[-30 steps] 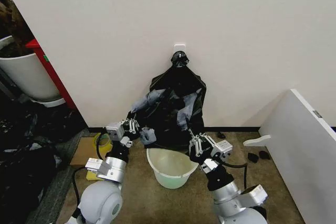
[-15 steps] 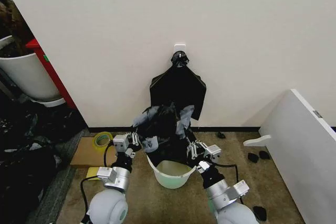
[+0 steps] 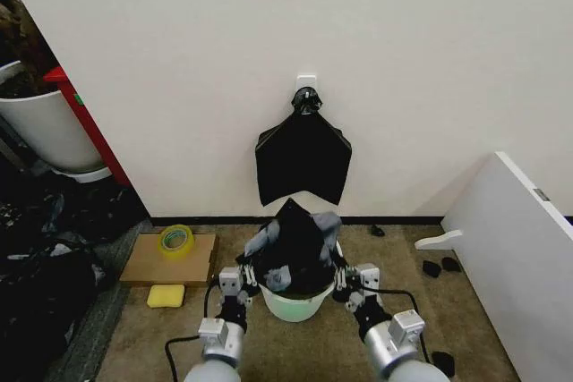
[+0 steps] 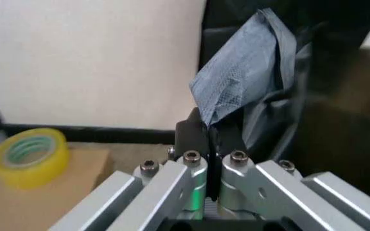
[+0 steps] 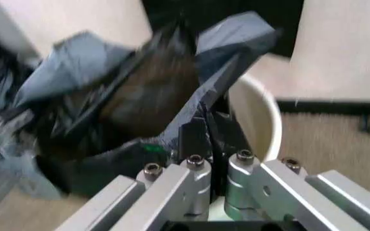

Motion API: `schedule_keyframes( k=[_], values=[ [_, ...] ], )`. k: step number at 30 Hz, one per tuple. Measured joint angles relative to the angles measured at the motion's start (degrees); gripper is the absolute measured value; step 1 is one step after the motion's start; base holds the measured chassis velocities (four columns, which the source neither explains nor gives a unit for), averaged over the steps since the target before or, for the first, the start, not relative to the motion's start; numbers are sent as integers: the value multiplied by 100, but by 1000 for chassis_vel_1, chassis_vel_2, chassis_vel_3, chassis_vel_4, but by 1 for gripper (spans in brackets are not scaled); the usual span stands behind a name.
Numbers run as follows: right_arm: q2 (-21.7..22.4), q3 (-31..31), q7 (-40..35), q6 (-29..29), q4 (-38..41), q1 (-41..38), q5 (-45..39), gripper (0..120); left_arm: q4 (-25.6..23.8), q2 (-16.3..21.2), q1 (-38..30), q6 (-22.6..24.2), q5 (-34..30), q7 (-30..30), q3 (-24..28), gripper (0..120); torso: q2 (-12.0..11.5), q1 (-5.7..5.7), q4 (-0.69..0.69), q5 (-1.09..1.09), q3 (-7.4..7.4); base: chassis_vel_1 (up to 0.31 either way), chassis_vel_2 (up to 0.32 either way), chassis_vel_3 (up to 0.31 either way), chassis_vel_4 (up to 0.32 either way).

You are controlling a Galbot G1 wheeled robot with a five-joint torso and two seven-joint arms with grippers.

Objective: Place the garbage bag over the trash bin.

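On brown carpet (image 3: 304, 346), garbage bag (image 3: 295, 243) drapes trash bin (image 3: 291, 307).

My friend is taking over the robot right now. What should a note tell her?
Left hand: shut on the garbage bag, at the left side of the trash bin.
Right hand: shut on the bag's other edge, at the bin's right side.
Done: the bag is spread between both hands and sits heaped on top of the bin.
Left: the bag's mouth is not yet pulled down around the rim; then let go.
Nearby: a flat black bundle hangs on the wall behind.
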State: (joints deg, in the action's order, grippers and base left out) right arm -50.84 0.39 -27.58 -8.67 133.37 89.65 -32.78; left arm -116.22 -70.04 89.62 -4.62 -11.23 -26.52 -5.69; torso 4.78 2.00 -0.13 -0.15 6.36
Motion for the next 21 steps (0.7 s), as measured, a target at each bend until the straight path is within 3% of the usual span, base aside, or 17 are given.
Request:
schedule_keyframes(
  k=[4,9,21],
  values=[
    [415,-17,-331,-604,417,249,-409,0,-90,59,95,198,91,-247,-13,0,0,0,-1,-1,0,0,0,0,0],
    [463,-17,-376,-698,288,218,-416,0,30,36,108,211,268,-300,25,0,0,0,0,1,0,0,0,0,0],
    [233,-147,-23,-516,-941,147,1055,0,556,-26,40,426,926,-499,210,0,0,0,0,1,0,0,0,0,0]
  ],
)
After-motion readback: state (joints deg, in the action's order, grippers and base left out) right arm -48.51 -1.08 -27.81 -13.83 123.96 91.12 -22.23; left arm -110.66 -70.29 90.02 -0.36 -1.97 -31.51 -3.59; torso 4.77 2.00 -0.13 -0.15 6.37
